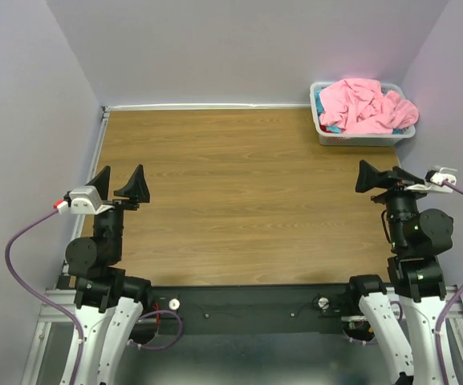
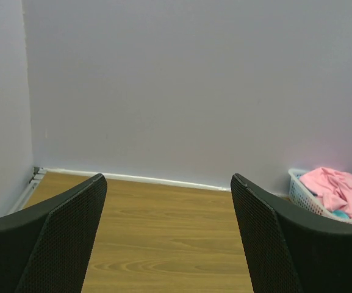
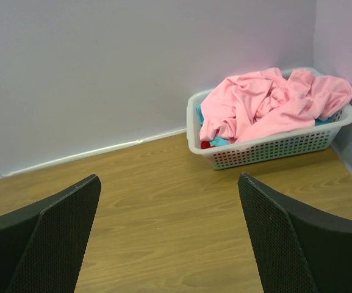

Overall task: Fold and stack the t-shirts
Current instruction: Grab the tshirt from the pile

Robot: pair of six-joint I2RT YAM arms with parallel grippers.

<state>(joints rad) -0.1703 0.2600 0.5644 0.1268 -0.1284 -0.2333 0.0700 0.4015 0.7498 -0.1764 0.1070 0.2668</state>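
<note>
A crumpled light pink t-shirt (image 1: 363, 104) is heaped in a white slotted basket (image 1: 359, 138) at the table's far right corner. Turquoise cloth (image 1: 321, 108) shows under it at the basket's left end. In the right wrist view the pink shirt (image 3: 273, 104) lies over turquoise cloth (image 3: 221, 141) and a bit of red cloth (image 3: 205, 145). My left gripper (image 1: 121, 180) is open and empty at the near left, far from the basket. My right gripper (image 1: 382, 172) is open and empty at the near right, a short way in front of the basket.
The wooden table (image 1: 239, 192) is closed in by lilac walls at the back and both sides. The basket (image 3: 273, 149) sits against the back and right walls. It also shows at the right edge of the left wrist view (image 2: 301, 192).
</note>
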